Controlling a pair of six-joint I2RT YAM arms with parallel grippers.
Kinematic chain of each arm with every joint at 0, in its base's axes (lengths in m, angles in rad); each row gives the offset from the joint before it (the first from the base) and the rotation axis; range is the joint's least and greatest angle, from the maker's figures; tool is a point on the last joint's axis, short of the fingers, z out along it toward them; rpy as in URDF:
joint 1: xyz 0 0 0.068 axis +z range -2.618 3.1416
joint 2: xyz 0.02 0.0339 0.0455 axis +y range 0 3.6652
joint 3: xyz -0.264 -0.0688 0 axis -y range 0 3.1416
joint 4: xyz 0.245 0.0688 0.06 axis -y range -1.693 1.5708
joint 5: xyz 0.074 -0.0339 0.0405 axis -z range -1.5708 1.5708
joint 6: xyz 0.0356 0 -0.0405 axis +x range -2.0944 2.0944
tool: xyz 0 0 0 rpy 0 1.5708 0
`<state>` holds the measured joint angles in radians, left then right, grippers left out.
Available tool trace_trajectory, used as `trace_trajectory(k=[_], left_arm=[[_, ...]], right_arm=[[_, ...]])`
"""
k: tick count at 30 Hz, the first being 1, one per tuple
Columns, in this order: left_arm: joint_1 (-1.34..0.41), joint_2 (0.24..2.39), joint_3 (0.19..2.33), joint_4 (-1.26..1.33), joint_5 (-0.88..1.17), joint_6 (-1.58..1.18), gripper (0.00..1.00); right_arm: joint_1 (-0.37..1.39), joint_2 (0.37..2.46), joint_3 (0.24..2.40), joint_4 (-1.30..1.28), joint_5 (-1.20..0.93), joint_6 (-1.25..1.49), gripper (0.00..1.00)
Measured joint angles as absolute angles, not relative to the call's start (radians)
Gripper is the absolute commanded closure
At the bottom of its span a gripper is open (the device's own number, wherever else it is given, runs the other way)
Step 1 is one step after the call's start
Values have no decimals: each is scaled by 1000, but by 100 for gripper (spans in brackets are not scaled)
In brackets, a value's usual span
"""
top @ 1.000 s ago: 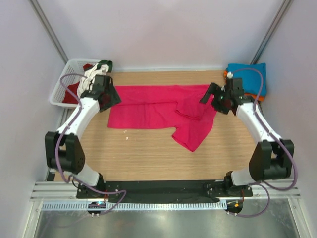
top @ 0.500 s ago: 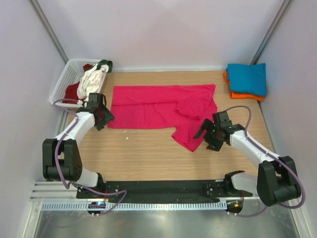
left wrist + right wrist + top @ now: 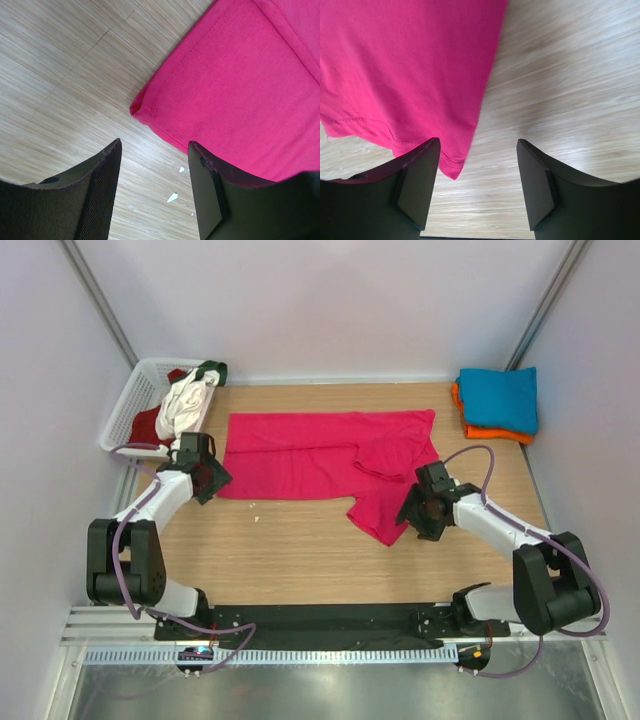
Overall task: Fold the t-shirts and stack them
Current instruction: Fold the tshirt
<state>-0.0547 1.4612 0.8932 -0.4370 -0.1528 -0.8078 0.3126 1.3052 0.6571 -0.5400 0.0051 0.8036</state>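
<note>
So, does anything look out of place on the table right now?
The pink shirt lies askew: its right side is rumpled and doubled over, with a flap trailing toward the near edge. A few white scraps sit on the table by its left corner.

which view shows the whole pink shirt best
Top external: the whole pink shirt is visible, spread out with one flap trailing nearward. The left wrist view shows only one hemmed corner; the right wrist view only the flap's hem corner.

Wood table (image 3: 300,550) w/ pink t-shirt (image 3: 300,455) spread mid, orange t-shirt (image 3: 495,433) under teal t-shirt (image 3: 498,398) far-right corner, white scraps (image 3: 173,197)
</note>
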Motion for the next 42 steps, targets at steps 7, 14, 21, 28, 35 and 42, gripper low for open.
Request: trace_trajectory(k=[7, 14, 21, 28, 35, 42], left_arm=[[-55, 1461, 892, -426, -153, -807, 44], [-55, 1461, 891, -413, -146, -805, 48], [-55, 1461, 856, -400, -138, -804, 51], [-57, 1461, 835, -400, -130, -804, 53], [-60, 1461, 835, -398, -131, -802, 55], [-92, 1461, 835, -397, -160, -791, 57]], right_arm=[[211, 1337, 804, -578, 76, 707, 44], [162, 1408, 817, -558, 77, 657, 51], [162, 1423, 775, -505, 63, 633, 55], [162, 1487, 771, -450, 57, 618, 59], [162, 1506, 776, -394, 57, 601, 69], [162, 1518, 776, -360, 57, 599, 78]])
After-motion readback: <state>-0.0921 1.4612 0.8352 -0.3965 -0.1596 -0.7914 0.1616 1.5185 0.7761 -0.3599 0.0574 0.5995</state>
